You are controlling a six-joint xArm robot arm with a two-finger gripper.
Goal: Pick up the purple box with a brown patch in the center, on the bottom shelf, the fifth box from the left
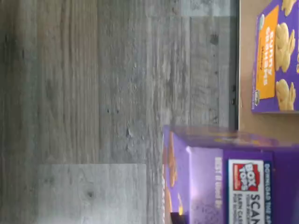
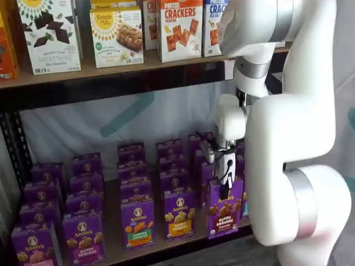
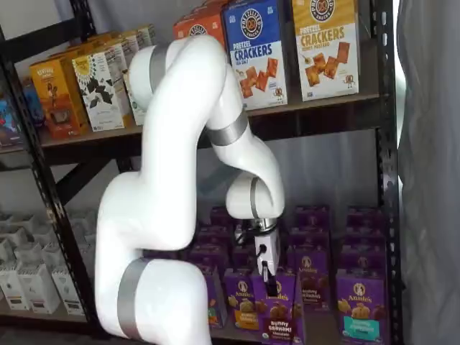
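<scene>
The grasp looks made and the box is already lifted and on its way out. In both shelf views the gripper (image 2: 226, 185) comes straight down onto the top of the purple box (image 2: 225, 209), and its black fingers (image 3: 274, 286) are pressed onto the carton's top edge: it is pinching the box. The box hangs directly under the tool, out in front of its column on the bottom shelf (image 2: 113, 256). It has already cleared the board, though in one shelf view its lower edge sits about level with the front boxes to the left of the tool. It already juts out past the shelf's front edge.

To the left of the tool in a shelf view stands a box with an orange band (image 2: 178, 214); to the right only a sliver of a teal-banded box (image 2: 244, 209) shows past the arm.

The purple box is a small upright Annie's carton, with a round white rabbit logo near the top, dark brown bunny cookies across the middle and "bunny grahams" below. The wrist view shows its top flap (image 1: 233, 186) close under the camera, with a Box Tops label, and grey plank floor (image 1: 93, 116) beyond.
</scene>
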